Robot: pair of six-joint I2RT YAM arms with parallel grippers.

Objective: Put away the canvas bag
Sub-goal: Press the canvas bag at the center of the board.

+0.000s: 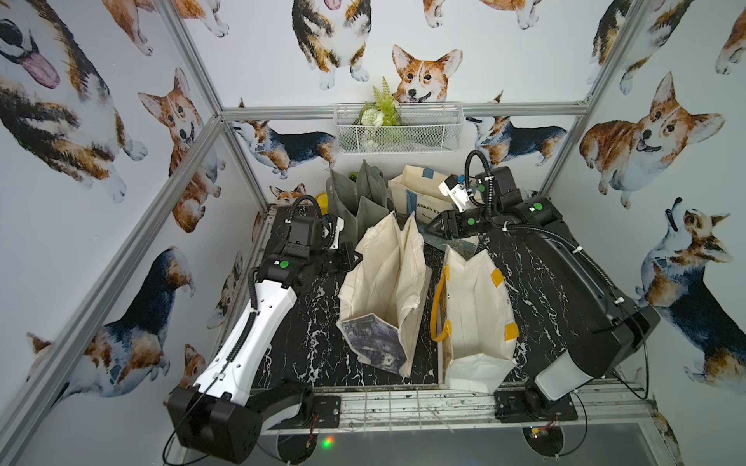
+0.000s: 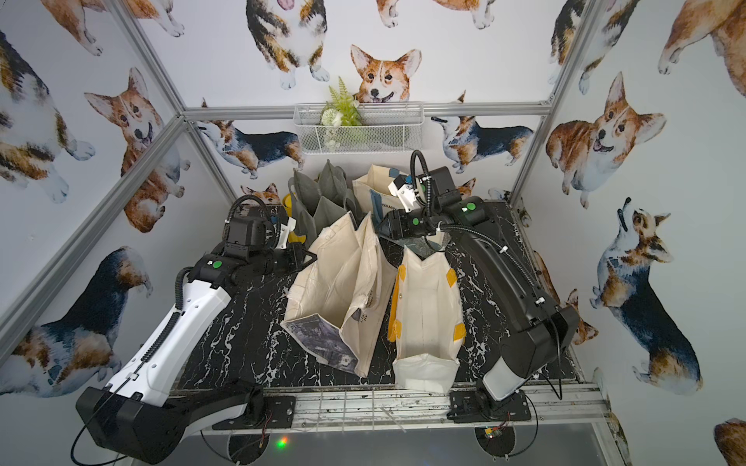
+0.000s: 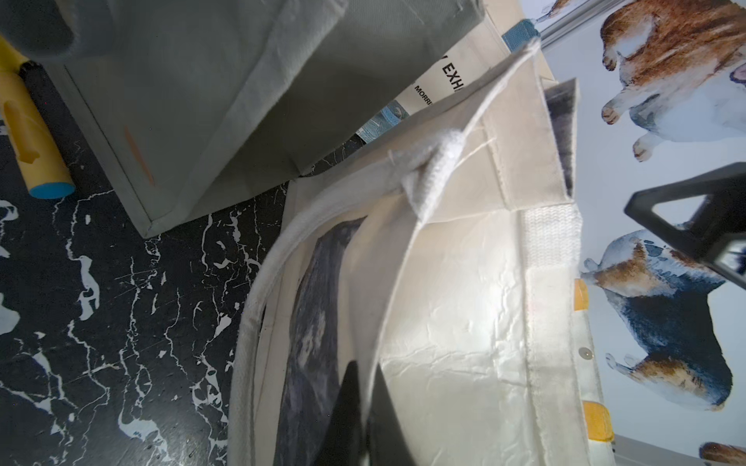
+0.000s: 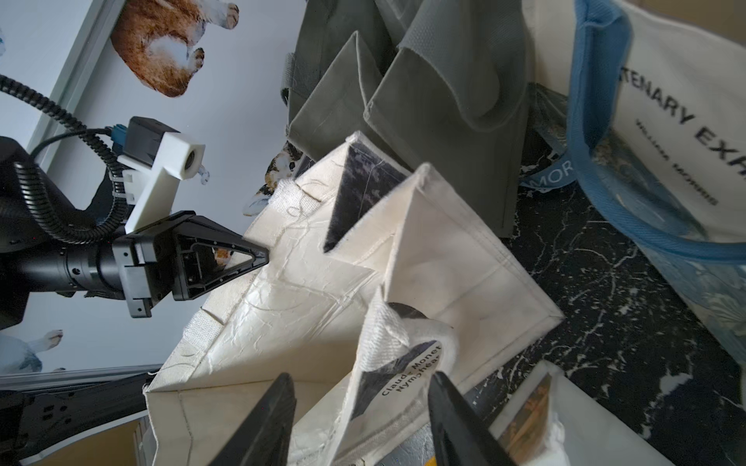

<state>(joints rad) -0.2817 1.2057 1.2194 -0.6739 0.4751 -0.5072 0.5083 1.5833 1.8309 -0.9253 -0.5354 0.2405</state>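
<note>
Canvas bag: a cream canvas bag (image 1: 383,290) with a dark painted print on its outside. It stands open-mouthed in the middle of the black marbled table (image 1: 315,343), with its side gussets folded inward.
Handling: probably light, soft and floppy. The crinkled lining suggests thin fabric that would sag if lifted by one wall.
Where to hold: the stitched rim hem or the white webbing handle looks firmest.
Left end effector: the left end effector (image 4: 260,256) is closed, pinching the bag's rim on the left side.
Right end effector: the right end effector (image 4: 361,377) has its jaws apart, either side of a folded edge of the bag but not clamping it.
Writing on bag: a label (image 4: 411,371) reads "Claude Monet Nymphéas".
Neighbours: a yellow-handled bag (image 1: 472,310) stands just beside it. Grey bags (image 1: 363,197) stand behind.
Other writing: a blue-handled bag (image 4: 666,101) shows "TENARY EX" and part of "MORRIS".
Back wall: a wire basket (image 1: 397,129) holds greenery.
</note>
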